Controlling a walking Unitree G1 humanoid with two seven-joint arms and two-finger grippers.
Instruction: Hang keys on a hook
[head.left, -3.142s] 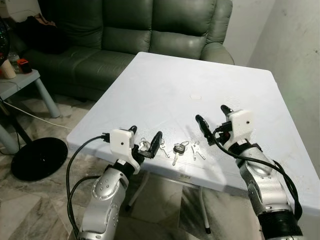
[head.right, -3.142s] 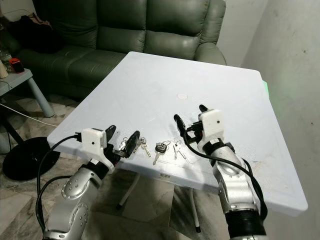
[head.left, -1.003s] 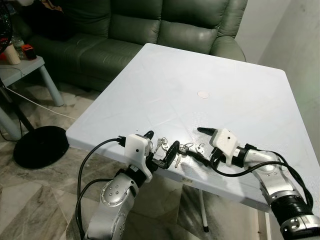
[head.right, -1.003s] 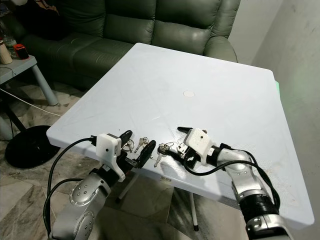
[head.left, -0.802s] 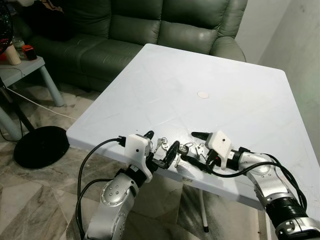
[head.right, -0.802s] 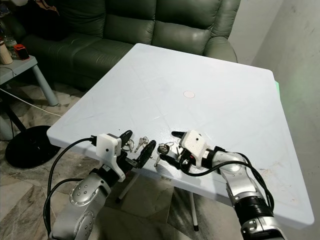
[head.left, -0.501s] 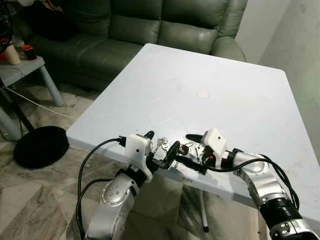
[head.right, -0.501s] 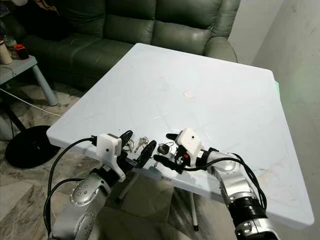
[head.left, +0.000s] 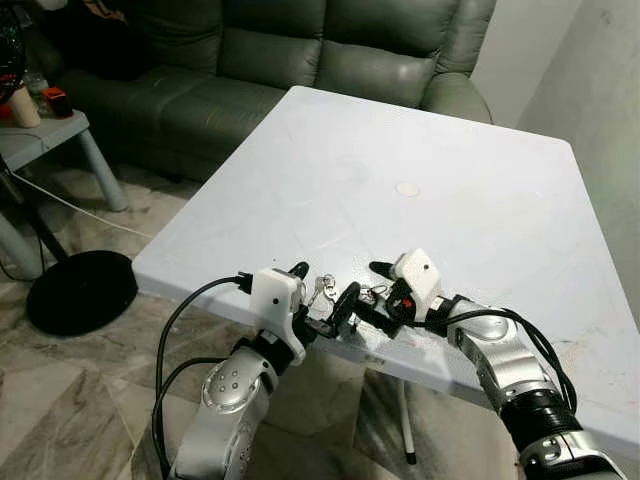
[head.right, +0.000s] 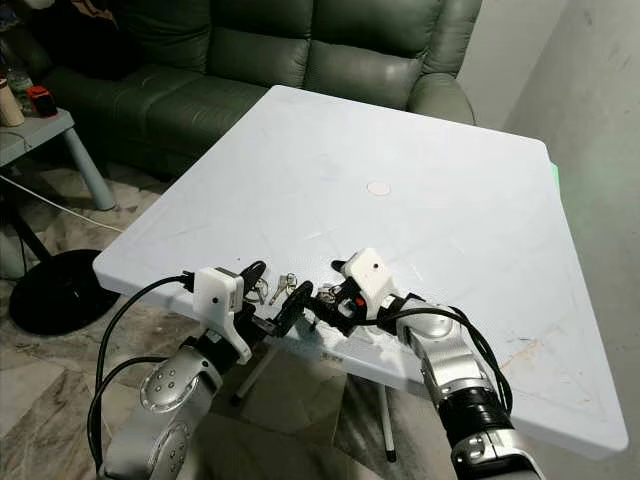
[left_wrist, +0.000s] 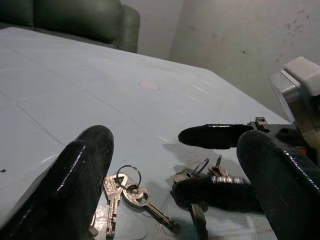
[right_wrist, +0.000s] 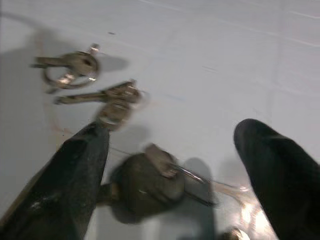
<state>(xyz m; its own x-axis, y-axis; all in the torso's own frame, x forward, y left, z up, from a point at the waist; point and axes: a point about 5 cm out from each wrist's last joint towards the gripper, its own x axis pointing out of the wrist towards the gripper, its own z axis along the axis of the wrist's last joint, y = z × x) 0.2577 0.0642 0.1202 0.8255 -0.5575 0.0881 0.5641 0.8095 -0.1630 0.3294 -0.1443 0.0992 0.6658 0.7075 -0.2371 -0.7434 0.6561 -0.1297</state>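
Right now the right end effector (right_wrist: 170, 170), fingers spread, straddles the black-headed key bunch (right_wrist: 150, 186) on the white plastic table (head.left: 450, 150); the left end effector (head.left: 322, 298) hovers spread beside.

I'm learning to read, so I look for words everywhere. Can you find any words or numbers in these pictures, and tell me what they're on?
No words or numbers can be read here.
A small label on the front edge of the white plastic table sits at: its print is too small and blurred to read.
The silver keys on rings show no readable stamp.
The black-headed key is blurred; no marking can be made out.
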